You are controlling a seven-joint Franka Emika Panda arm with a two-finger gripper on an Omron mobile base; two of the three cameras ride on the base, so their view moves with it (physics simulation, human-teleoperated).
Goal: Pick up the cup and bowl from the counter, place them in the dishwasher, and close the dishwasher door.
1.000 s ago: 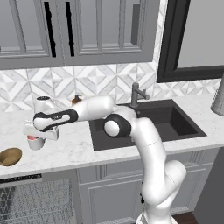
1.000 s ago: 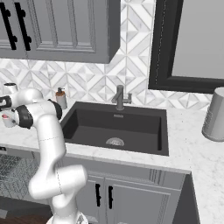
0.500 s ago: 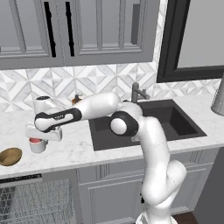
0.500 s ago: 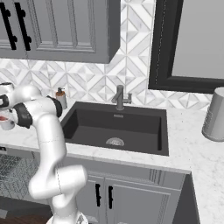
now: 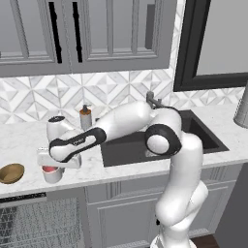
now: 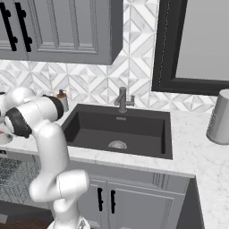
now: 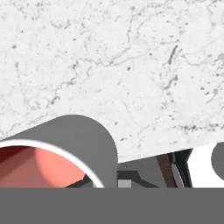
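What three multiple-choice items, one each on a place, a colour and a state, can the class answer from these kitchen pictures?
1. Where is the bowl?
A. in the sink
B. on the counter, left of the cup
C. in the dishwasher

2. What colour is the inside of the cup?
A. salmon-red
B. blue
C. black

3. How is the dishwasher?
A. shut
B. open, with its wire rack showing
C. hidden by a towel

Answers:
1 B: the bowl lies near the counter's front edge, apart from the cup.
2 A: the hand view shows red inside the grey wall.
3 B: grey wire racks show under the counter.
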